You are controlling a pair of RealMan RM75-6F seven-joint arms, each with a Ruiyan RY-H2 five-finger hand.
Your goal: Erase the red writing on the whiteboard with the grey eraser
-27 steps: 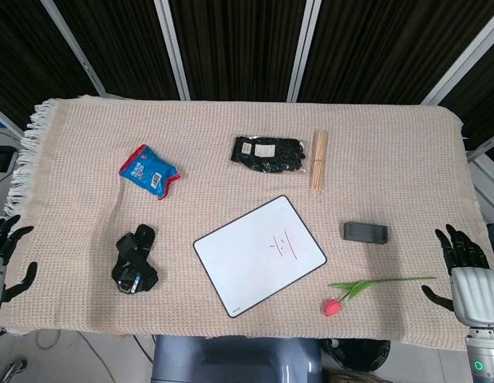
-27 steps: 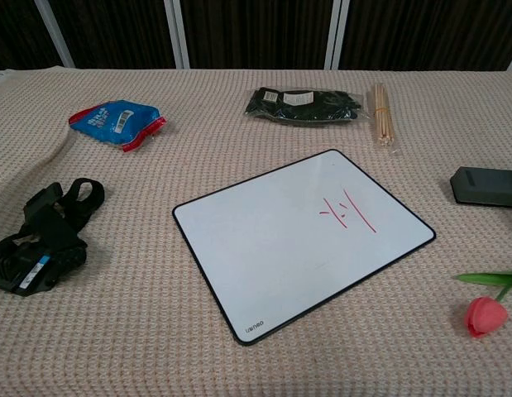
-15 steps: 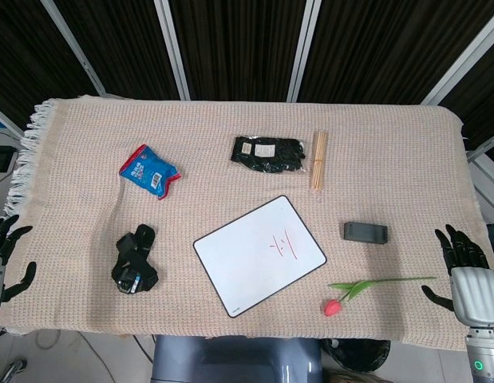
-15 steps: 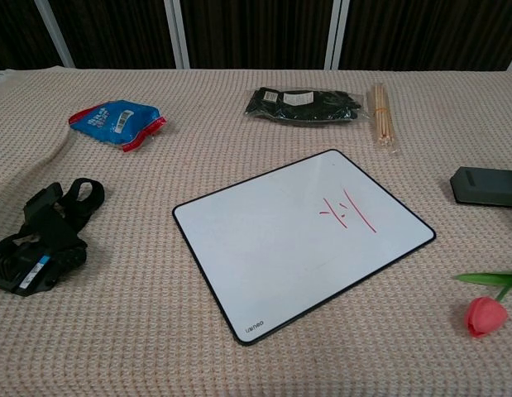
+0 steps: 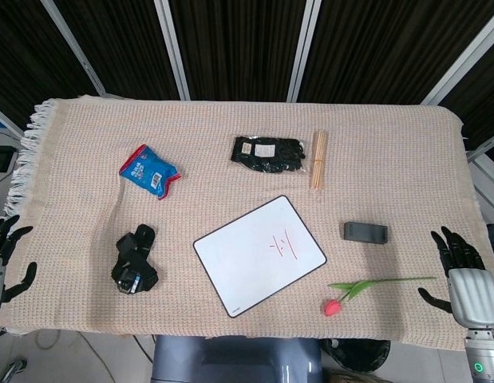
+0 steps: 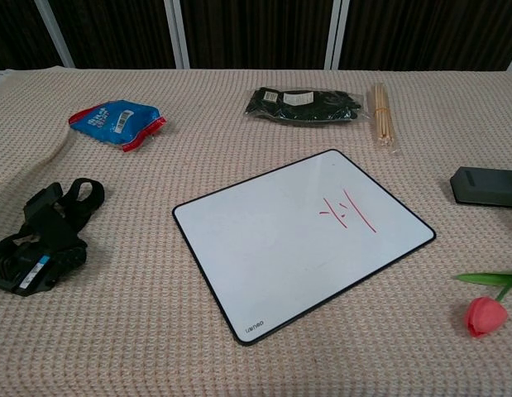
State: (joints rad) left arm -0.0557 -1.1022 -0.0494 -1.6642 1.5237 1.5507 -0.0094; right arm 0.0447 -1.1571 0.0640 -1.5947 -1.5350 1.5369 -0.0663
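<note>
Whiteboard (image 5: 259, 255) lies tilted near the middle of the front half of the bench (image 5: 390, 144), which is covered by a beige woven cloth in the head view. Red writing (image 5: 283, 246) sits on the board's right part. The grey eraser (image 5: 365, 232) rests flat on the cloth to the right of the board, apart from it. In front of the eraser lies a tulip (image 5: 366, 289) with a red bud and green stem. Behind the board are a black packet (image 5: 269, 154) and, just beside it on the right, a bundle of wooden sticks (image 5: 319, 159). A blue and red snack bag (image 5: 149, 170) lies at the left rear, and a black strap bundle (image 5: 135, 260) at the left front. The left hand (image 5: 2, 263) shows at the left edge, fingers spread and holding nothing. The right hand (image 5: 464, 275) hovers at the right edge beyond the tulip's stem, fingers apart and empty, well clear of the eraser.

In the chest view neither hand appears. The whiteboard (image 6: 301, 238) fills the centre with its red writing (image 6: 346, 212) toward the right side. The grey eraser (image 6: 487, 186) lies at the right edge, partly cut off. The tulip (image 6: 488, 308) is in the lower right corner, the strap bundle (image 6: 42, 238) on the left, the snack bag (image 6: 117, 121), packet (image 6: 302, 105) and sticks (image 6: 382, 114) along the far side.
</note>
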